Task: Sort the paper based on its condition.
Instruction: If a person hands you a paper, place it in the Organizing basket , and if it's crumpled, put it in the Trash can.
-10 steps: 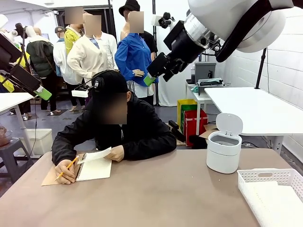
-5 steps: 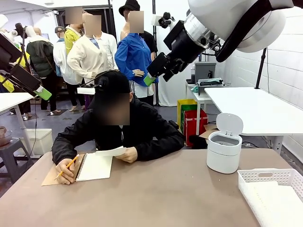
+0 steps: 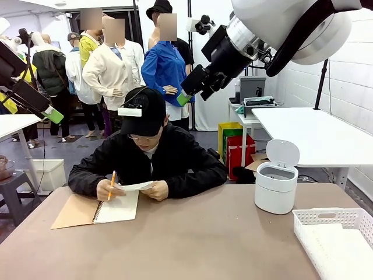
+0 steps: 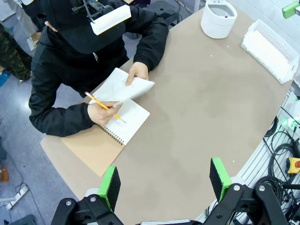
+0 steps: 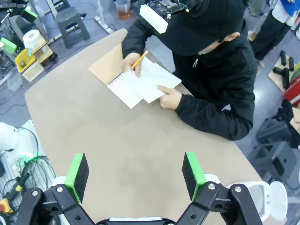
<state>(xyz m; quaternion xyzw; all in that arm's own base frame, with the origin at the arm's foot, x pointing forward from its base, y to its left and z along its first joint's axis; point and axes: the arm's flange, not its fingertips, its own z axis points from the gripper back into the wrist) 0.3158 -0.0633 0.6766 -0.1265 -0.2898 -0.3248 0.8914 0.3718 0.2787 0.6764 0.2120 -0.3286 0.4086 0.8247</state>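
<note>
So the paper (image 4: 127, 86) right now is one flat white sheet, no crumples that I can see, just a slight curl at the lifted edge. It sits on top of the open notebook (image 4: 133, 117) at the person's side of the table (image 4: 201, 108), angled a bit against the page under it. The hand with the pencil (image 4: 104, 111) is on one edge of the sheet and the other hand (image 4: 137, 73) pins the far corner. Can't tell if it's fully torn out of the spiral. Both robot grippers hang high over the table: the left gripper (image 4: 165, 180) has its jaws spread wide with nothing between them, and so does the right gripper (image 5: 135, 173). The white lidded bin (image 3: 275, 186) and white basket (image 3: 335, 236) sit well apart from the sheet, over at the robot's right. Compared to a second ago, the person had the pencil hand out on the tan cover; now that hand has come over onto the sheet. The grippers haven't budged.
</note>
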